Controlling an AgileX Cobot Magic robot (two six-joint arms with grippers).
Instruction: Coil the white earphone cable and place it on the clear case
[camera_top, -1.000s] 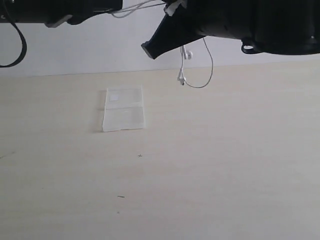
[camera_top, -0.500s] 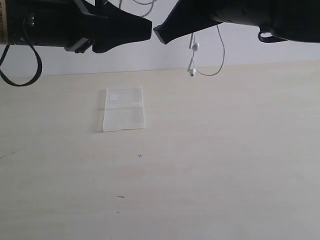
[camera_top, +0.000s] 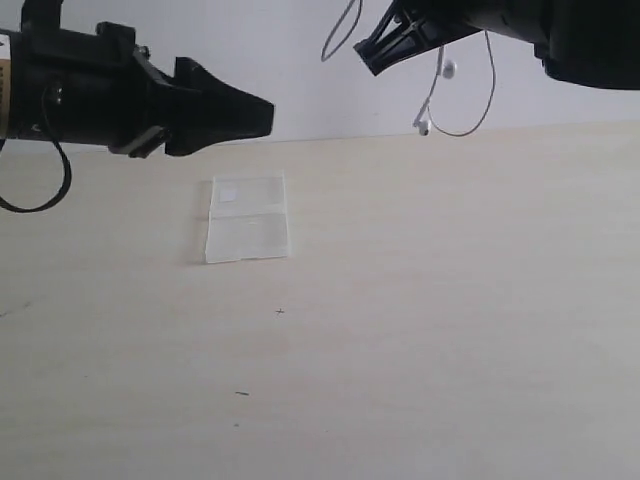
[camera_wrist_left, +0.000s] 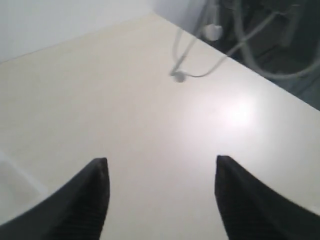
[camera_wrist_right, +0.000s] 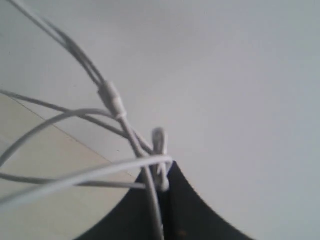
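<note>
Pale wall (camera_top: 300, 70) rises behind a bare wooden tabletop (camera_top: 420, 340), and on it the case (camera_top: 247, 218) lies flat, its label (camera_top: 228, 195) on the far panel. The cable (camera_top: 488, 90) is nowhere near it. It hangs in the air from the right hand (camera_top: 372, 52), which is pressed together and pinching several strands at once. Loose loops trail down, with the earbuds (camera_top: 449, 70) dangling clear of the tabletop. The left hand (camera_top: 262, 115) hovers above the case, spread wide and holding nothing; its wrist view shows only bare surface between the fingers.

The coil looks only half gathered, so the step in hand is probably catching the slack. The left hand should approach the hanging loop from the side, take the thin wire deep between its pads rather than at the tips, and close gently. Neither hand should pull against the other: tension would drag strands out of the right pinch. Once the loops are bunched, both hands should lower together over the middle of the case, releasing only when the coil rests on it, since a springy wire may slide off smooth plastic.
</note>
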